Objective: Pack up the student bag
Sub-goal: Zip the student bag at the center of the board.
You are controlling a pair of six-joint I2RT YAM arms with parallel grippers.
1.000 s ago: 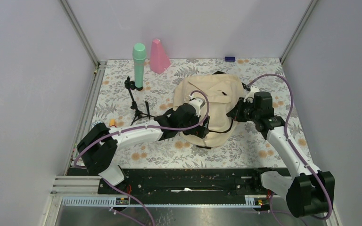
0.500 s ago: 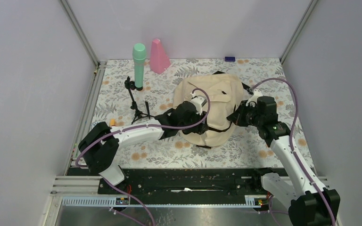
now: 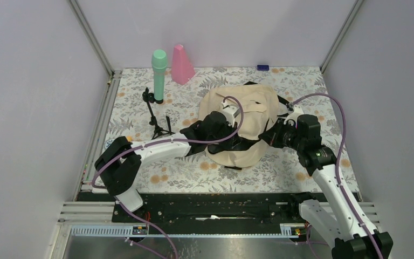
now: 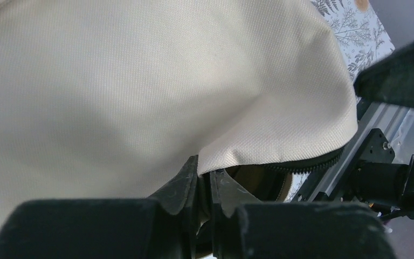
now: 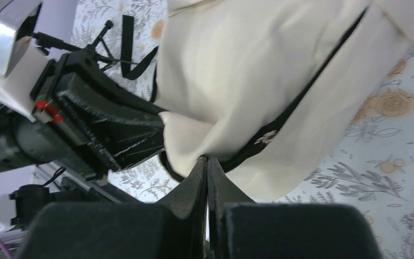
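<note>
**Top view.** A table [image 3: 188,175] under a flower-print cloth, enclosed by plain pale walls [image 3: 32,108] with metal corner posts. The student bag [image 3: 248,110] lies right of centre, with the left gripper [image 3: 236,143] and right gripper [image 3: 268,138] at its opening. A green microphone [image 3: 159,73] on a tripod, a pink cone [image 3: 181,63] and a small blue block [image 3: 262,67] stand towards the back.

**Left wrist view.** Fingertips [image 4: 186,178] clenched on the cream hem beside the zip.

**Right wrist view.** Fingertips [image 5: 197,172] pinched tight on a fabric fold.
</note>
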